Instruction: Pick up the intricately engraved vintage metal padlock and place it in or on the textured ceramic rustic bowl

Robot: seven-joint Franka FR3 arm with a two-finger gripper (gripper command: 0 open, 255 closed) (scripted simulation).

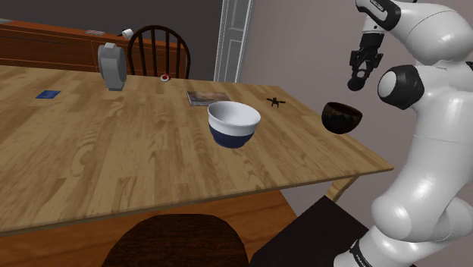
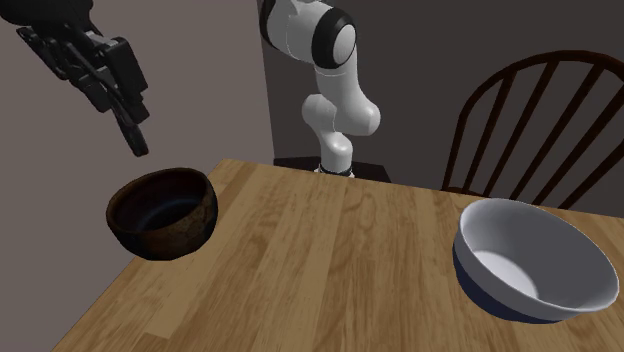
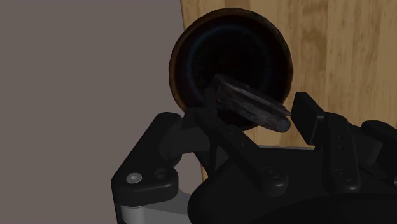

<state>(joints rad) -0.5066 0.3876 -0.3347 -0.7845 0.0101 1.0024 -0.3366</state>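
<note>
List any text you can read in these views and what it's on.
None can be read.
Arm: dark marks near wrist and base, too small to read.
Booklet: cover blurred.
Padlock, dark bowl, white bowl: no text seen.
</note>
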